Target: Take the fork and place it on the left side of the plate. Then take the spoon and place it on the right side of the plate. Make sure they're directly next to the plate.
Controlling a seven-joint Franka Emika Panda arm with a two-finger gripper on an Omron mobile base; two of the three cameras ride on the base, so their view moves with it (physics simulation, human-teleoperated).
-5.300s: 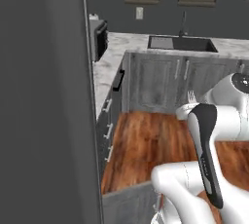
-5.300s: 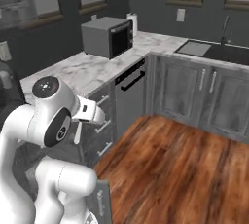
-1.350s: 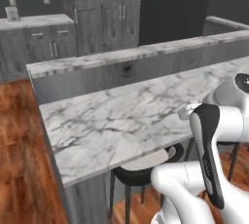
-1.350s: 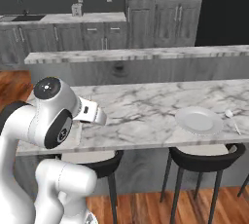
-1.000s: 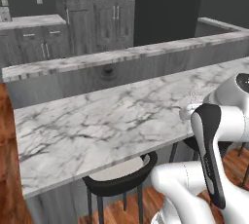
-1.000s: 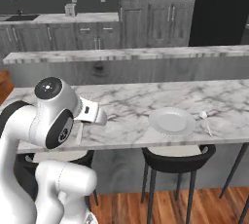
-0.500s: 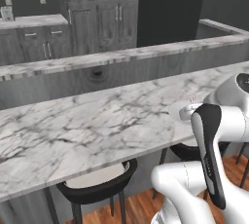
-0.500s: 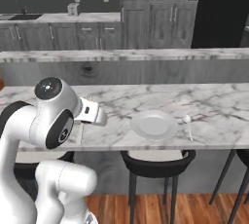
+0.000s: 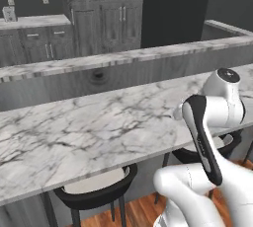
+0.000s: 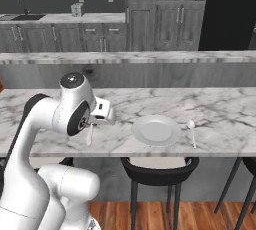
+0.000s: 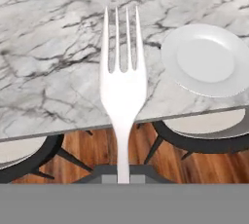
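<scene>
Gripper [image 11: 123, 181]: closed on the fork handle, carrying it for placement.
Fork [image 11: 121, 89]: held above the counter edge, left of the plate, tines forward.
Plate [image 10: 156, 130]: landmark on the counter [image 10: 225, 106].
Spoon [image 10: 191, 130]: lying just right of the plate.

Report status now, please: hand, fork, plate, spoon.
Hand shut on fork, above counter edge. Plate to its right, spoon beside plate. Nothing in the way.
</scene>
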